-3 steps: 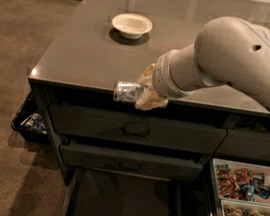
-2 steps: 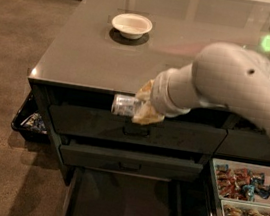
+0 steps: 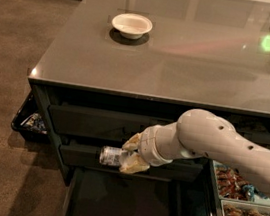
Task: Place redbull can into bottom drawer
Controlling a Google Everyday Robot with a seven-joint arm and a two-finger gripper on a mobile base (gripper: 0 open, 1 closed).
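No text, brand, number or sign could be read anywhere. The redbull can (image 3: 110, 156), clamped sideways in the jaws of the gripper (image 3: 127, 155) just in front of the middle drawer (image 3: 80, 155) and above the open bottom drawer (image 3: 125, 209), showed only a silver sheen, its print unreadable. The snack packets (image 3: 235, 180) at the near right showed colours but no legible words

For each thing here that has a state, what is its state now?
tool: shut on the redbull can, in front of the upper drawers.
redbull can: held on its side, above the bottom drawer.
bottom drawer: pulled open.
upper drawers: shut.
snack drawers: open, at right.
white bowl: upright on the counter.
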